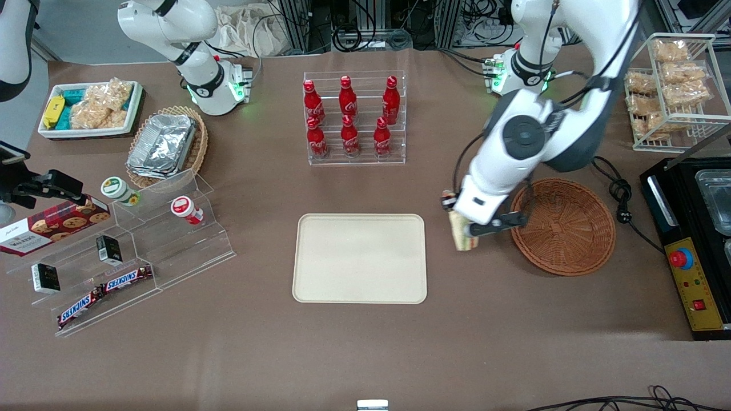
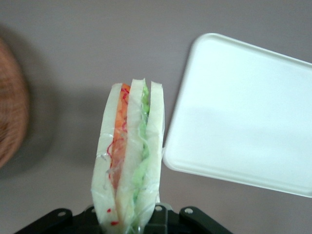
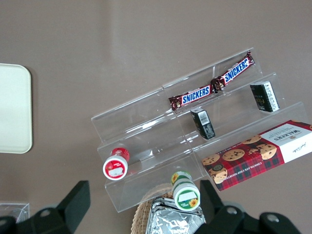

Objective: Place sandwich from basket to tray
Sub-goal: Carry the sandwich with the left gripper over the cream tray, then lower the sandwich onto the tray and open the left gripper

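**Sandwich out of the basket, not yet over the tray**

The left arm's gripper (image 1: 464,233) hangs above the bare desk (image 1: 365,342), in the gap between the basket (image 1: 563,226) and the tray (image 1: 360,258). Its fingers are closed on the sandwich (image 1: 461,235), pinching the wedge at one end. In the wrist view the sandwich (image 2: 129,156) sticks out from the gripper (image 2: 131,222) with the bread slices edge-on, orange and green filling showing between them through the wrap.

The basket looks empty, with only woven bottom showing. The tray is bare too. From the wrist camera a rounded corner of the tray (image 2: 243,112) lies just beside the sandwich, and the basket rim (image 2: 12,107) shows at the frame edge.

My read: the pick and lift-out are done and the carry is partway. Left to do: bring the sandwich over the tray, lower it and let go.
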`<action>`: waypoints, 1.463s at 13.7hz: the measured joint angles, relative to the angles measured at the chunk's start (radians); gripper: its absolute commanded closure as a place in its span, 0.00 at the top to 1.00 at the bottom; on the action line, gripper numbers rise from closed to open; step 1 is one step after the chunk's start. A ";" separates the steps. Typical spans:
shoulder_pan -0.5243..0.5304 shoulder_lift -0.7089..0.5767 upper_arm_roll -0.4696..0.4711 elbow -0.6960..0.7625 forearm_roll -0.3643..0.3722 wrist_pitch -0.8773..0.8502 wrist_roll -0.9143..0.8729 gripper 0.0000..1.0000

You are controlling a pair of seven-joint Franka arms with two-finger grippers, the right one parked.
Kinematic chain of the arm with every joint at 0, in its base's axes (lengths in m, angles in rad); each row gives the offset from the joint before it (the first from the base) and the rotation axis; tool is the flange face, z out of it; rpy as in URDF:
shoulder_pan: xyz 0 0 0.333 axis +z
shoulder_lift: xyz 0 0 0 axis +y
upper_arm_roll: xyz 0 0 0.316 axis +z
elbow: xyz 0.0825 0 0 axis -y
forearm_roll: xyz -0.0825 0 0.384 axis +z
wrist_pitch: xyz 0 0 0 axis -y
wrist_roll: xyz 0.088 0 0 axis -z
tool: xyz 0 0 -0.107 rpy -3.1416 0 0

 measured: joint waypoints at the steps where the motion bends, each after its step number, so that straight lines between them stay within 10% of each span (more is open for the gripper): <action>1: -0.035 0.056 0.000 0.023 0.028 0.053 -0.003 0.00; 6: -0.125 0.332 0.002 0.184 0.201 0.190 -0.023 0.05; 10: -0.125 0.414 0.004 0.208 0.295 0.251 -0.028 0.99; 20: -0.028 0.146 0.005 0.261 0.236 -0.006 -0.140 1.00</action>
